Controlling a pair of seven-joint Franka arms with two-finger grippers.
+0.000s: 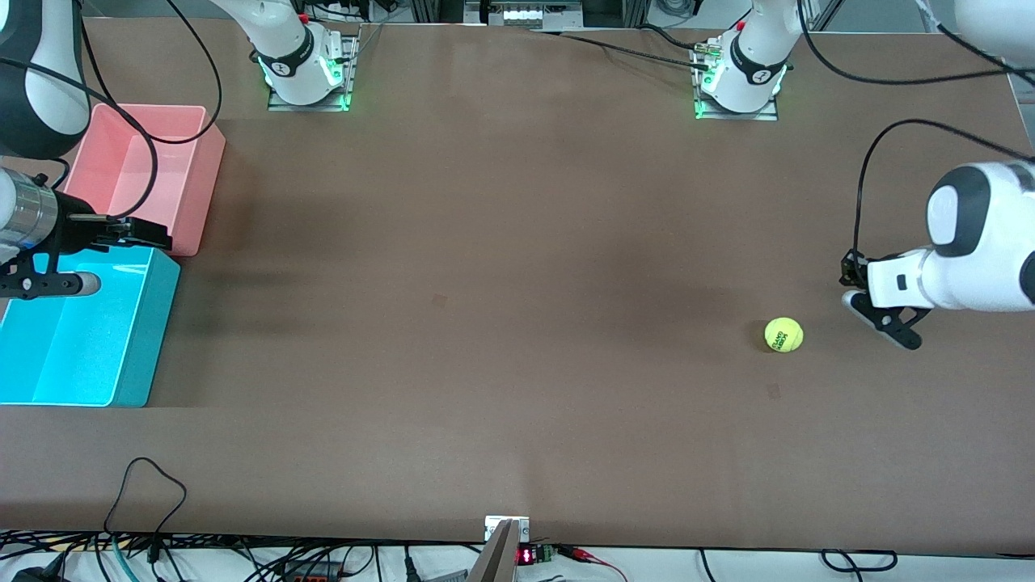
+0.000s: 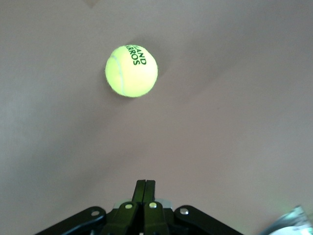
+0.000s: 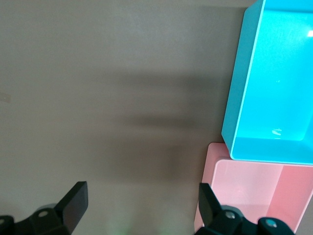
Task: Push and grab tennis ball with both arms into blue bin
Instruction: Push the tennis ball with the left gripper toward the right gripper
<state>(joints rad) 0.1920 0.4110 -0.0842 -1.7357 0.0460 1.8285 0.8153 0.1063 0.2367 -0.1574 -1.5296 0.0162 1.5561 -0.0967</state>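
We are seeing the ball [image 1: 783,335] lying on the bare brown worktop [image 1: 501,323] toward the left arm's end, sitting free with nothing touching it. The left gripper [image 1: 885,322] is hanging well above the worktop near the ball, a small gap of worktop showing between them. In the left wrist view the ball [image 2: 131,71] is sitting ahead of the gripper [image 2: 144,188], clear of its tips. Its jaws are pressing together, clenched on nothing.

At the right arm's end, the right gripper [image 1: 141,233] is waiting over the meeting edges of the two bins. Its jaws are standing wide apart and empty, and the right wrist view is showing worktop between them [image 3: 142,203]. The blue bin [image 1: 141,323] is sitting nearer to the front camera, touching the pink bin [image 1: 206,174]. We are finding the ball well apart from both bins, with the long middle of the worktop lying between.
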